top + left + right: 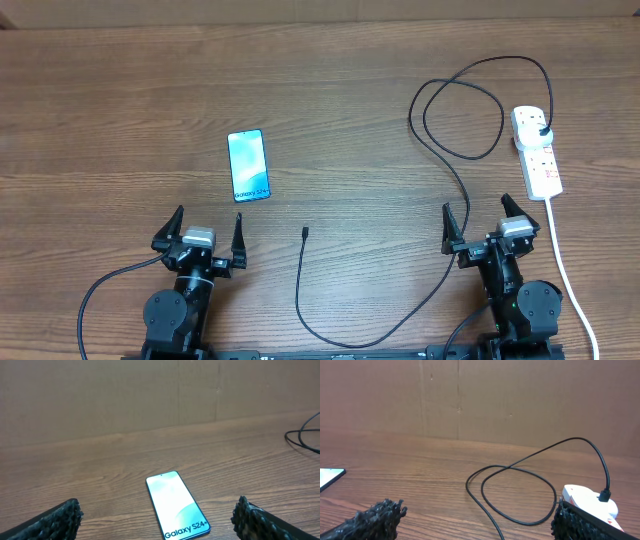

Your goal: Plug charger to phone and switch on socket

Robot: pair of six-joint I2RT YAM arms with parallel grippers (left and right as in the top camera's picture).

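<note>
Two wide-open, empty pincers, the left gripper (208,216) and the right gripper (478,206), flank the thin black charger cable (301,270) on the table; its small connector tip (305,232) lies nearer the left one, long axis pointing away from the robot, roughly parallel to the slim teal-screened phone (249,166) just beyond it, leftward.
</note>
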